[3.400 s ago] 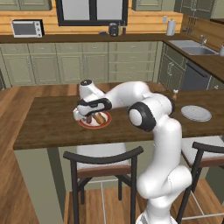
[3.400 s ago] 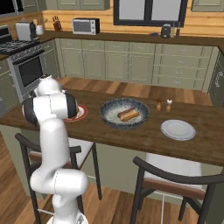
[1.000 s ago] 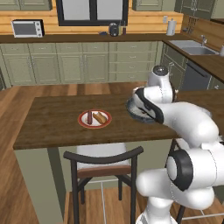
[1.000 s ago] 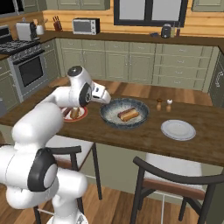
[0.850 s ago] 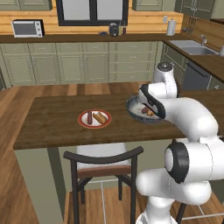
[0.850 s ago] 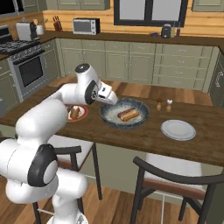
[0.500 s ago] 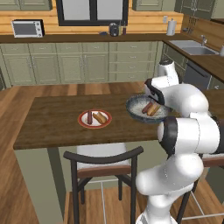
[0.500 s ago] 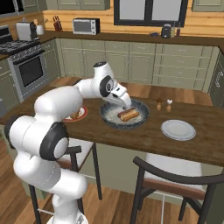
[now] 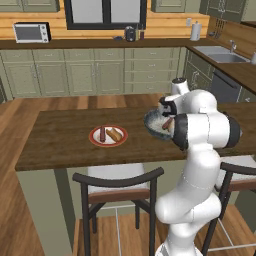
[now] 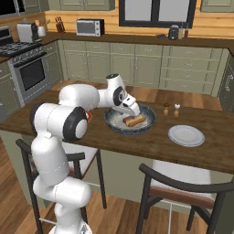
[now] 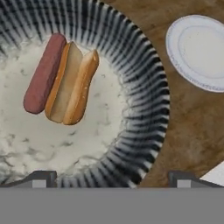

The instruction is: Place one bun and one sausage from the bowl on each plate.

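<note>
The dark blue-grey bowl [image 10: 114,124] sits mid-counter and holds one sausage [image 11: 43,72] lying against one bun [image 11: 72,83]. My gripper [image 11: 112,179] hovers just above the bowl [image 11: 148,87], open, its fingertips [image 11: 41,178] wide apart with nothing between them. In the right base view the gripper [image 10: 133,111] hangs over the bun [image 10: 135,120]. The red-rimmed plate [image 9: 95,140] carries a sausage [image 9: 102,133] and a bun [image 9: 115,134]. The pale grey plate [image 10: 186,135] lies bare to the right of the bowl, seen also as the grey plate [image 11: 199,50] in the hand view.
Salt and pepper shakers [image 10: 171,109] stand to the right of the bowl on the wooden counter [image 9: 60,135]. Two dark stools [image 10: 183,192] stand at the counter's near edge. My own arm crosses in front of the bowl [image 9: 152,120] in the left base view.
My arm has swung from the red-rimmed plate across to the bowl, and the hand now hangs over the bun and sausage inside it. The plates and bowl have not moved.
</note>
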{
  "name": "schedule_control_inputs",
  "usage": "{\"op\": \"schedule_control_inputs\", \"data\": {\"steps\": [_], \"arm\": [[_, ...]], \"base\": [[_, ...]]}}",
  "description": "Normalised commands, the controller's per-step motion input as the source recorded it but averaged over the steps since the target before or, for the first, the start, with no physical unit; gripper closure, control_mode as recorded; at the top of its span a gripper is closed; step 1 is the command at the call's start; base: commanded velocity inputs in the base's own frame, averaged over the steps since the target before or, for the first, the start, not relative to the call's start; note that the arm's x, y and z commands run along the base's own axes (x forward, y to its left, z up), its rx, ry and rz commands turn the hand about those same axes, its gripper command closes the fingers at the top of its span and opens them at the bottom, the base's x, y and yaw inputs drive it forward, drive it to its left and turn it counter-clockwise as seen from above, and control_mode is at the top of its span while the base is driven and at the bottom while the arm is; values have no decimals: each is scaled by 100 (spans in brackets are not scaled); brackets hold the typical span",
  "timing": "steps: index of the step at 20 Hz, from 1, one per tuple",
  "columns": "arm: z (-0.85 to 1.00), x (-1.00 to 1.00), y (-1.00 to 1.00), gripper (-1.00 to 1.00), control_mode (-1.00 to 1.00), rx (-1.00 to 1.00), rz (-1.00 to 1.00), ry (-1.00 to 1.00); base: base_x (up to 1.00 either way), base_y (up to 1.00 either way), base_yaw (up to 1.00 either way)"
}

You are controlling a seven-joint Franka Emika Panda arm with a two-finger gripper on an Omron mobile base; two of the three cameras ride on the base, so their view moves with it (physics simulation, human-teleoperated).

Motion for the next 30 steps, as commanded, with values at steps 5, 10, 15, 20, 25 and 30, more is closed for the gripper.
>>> {"op": "schedule_control_inputs", "data": {"steps": [5,10,15,20,25,30], "arm": [[-59,43,0,-100,-100,3,0,-1],[-31,47,0,-100,-100,6,0,-1],[-37,63,0,-100,-100,6,0,-1],[-30,59,-25,-100,-100,1,0,2],[-61,9,-44,-100,-100,0,0,2],[-98,-99,-43,-100,-100,0,1,-6]], "base": [[0,0,0],[0,0,0],[0,0,0],[0,0,0],[0,0,0],[0,0,0]]}}
